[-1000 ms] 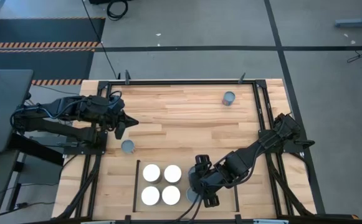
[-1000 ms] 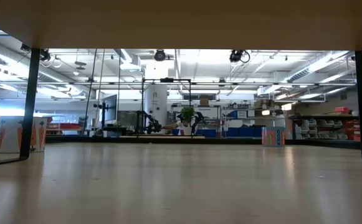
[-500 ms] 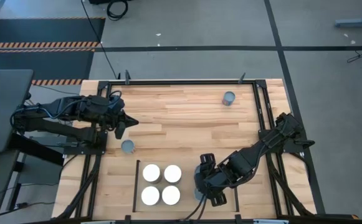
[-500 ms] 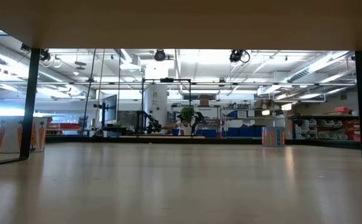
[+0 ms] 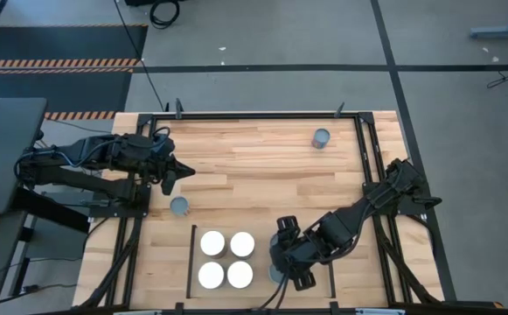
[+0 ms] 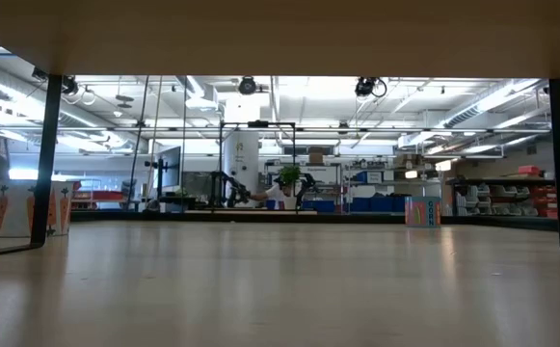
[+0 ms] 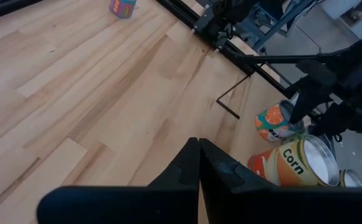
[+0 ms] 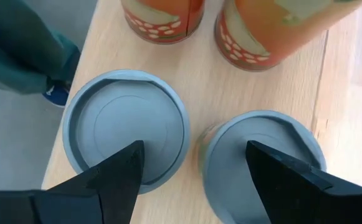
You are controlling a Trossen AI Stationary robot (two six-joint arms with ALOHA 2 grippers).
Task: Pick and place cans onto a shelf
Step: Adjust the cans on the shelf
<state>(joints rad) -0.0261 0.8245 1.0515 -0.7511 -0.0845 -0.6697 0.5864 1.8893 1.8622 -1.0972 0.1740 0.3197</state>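
Note:
Four white-topped cans [image 5: 226, 259] stand in a square on the shelf [image 5: 258, 229], a pale panel near the table's front edge. Two grey-topped cans [image 8: 126, 127] [image 8: 265, 158] stand upright on it beside them. My right gripper [image 8: 199, 186] hovers open above these two, one finger over each and touching neither. In the high view it [image 5: 281, 262] hides most of them; part of one grey can [image 5: 275, 274] shows. Two more grey-topped cans [image 5: 179, 206] [image 5: 322, 138] stand on the tabletop. My left gripper [image 5: 182, 172] waits shut at the table's left.
Thin black rails [image 5: 191, 258] edge the shelf. The black frame [image 5: 363, 149] runs around the tabletop. In the right wrist view a person's teal-clad leg and blue shoe [image 8: 25, 56] show beyond the shelf's edge. Bare planks lie in the table's middle [image 5: 262, 175].
My right gripper has rolled and tipped a little at the wrist while staying over the two grey-topped cans, its fingers open as before. A person has come into the low view's left edge.

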